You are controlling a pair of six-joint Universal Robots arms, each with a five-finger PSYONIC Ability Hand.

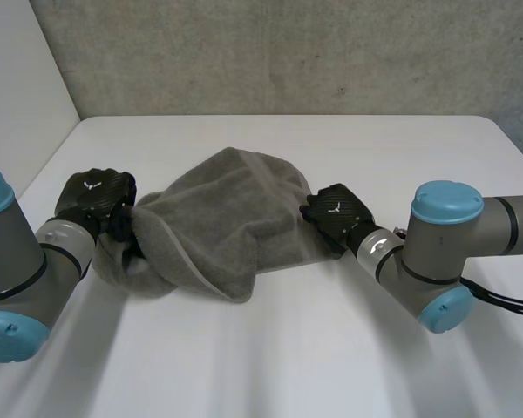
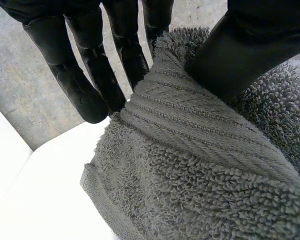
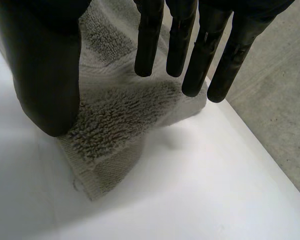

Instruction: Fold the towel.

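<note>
Head view is showing you the crumpled grey terry towel [image 1: 227, 222] lying bunched on the white tabletop [image 1: 331, 348], its long axis running across between the two hands. The left hand [image 1: 96, 196] is sitting at the towel's left end, and in the left wrist view its fingers [image 2: 90, 75] and thumb are pinching the banded edge. The right hand [image 1: 336, 213] is resting at the right end, its fingers [image 3: 147, 45] hanging straight and spread over a flat corner, gripping nothing, so you are likely needing a grasp there first
</note>
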